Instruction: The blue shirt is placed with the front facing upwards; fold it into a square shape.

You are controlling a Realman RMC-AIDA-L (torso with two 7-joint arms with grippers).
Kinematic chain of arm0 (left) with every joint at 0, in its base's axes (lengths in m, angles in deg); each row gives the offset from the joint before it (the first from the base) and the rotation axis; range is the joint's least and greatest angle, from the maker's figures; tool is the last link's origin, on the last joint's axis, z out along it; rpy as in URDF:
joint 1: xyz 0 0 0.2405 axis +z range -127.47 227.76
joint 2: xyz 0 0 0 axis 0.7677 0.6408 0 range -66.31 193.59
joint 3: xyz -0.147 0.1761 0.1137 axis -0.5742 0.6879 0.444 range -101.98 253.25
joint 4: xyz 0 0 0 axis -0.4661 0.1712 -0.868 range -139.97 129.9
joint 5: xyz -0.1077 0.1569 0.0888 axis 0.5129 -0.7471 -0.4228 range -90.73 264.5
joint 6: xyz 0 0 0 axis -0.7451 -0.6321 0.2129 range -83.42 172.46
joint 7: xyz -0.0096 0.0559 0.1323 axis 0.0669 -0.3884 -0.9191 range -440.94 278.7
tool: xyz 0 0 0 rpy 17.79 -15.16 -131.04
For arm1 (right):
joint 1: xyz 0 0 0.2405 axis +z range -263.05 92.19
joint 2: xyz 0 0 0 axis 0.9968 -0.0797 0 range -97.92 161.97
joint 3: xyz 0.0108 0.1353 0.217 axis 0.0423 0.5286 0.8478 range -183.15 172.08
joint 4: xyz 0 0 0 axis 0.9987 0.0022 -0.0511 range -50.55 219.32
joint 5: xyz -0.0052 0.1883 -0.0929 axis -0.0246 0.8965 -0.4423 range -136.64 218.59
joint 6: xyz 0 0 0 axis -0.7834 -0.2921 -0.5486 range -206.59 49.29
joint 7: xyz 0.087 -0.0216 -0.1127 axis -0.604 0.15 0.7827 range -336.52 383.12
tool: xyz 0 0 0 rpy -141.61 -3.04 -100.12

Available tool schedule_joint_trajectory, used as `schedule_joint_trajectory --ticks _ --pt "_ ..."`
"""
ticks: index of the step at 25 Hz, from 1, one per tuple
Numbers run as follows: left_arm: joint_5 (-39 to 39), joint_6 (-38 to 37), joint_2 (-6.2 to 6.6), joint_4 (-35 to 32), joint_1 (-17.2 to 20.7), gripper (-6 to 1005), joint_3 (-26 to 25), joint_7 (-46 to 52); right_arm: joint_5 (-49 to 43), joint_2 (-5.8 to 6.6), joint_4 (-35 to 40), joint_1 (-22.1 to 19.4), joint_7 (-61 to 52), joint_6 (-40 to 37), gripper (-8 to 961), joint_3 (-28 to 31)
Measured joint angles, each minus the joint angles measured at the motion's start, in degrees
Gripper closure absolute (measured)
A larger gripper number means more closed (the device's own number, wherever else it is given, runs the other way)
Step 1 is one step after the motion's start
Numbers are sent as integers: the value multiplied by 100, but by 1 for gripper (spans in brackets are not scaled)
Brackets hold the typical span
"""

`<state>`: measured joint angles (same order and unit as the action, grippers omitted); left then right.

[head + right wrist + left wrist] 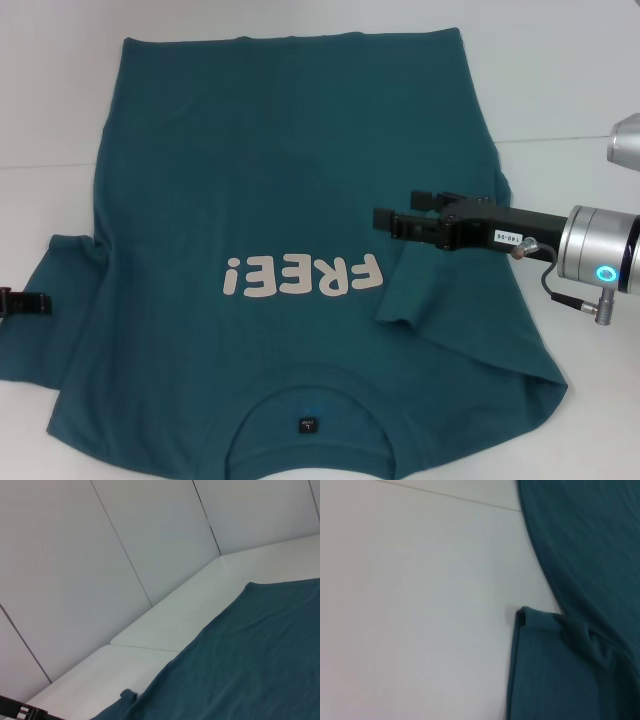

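Note:
The blue shirt (270, 180) lies spread on the white table (570, 80), front up, with the whitish "FREE!" print (302, 276) and the black neck label (307, 424) toward the near edge. Its sleeve on the right (440, 290) is folded inward over the body, with the edge raised a little. My right gripper (392, 222) hovers well above that fold, near the end of the print. My left gripper (25, 302) sits low at the far left, beside the other sleeve (60, 300), which lies flat. The left wrist view shows that sleeve's corner (555, 665) on bare table.
White table surface surrounds the shirt, widest at the left (50, 110) and far right. Grey wall panels (100, 555) stand behind the table's far edge. The shirt's hem (290, 40) reaches close to the back of the table.

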<state>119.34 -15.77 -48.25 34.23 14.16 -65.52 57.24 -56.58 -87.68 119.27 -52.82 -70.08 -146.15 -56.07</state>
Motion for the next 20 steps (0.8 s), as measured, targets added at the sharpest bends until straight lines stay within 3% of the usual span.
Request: schedule_joint_trajectory --ticks 20 --pt "112 -349 -73 -5 -108 158 -70 32 0 -8 -29 9 9 0 12 10"
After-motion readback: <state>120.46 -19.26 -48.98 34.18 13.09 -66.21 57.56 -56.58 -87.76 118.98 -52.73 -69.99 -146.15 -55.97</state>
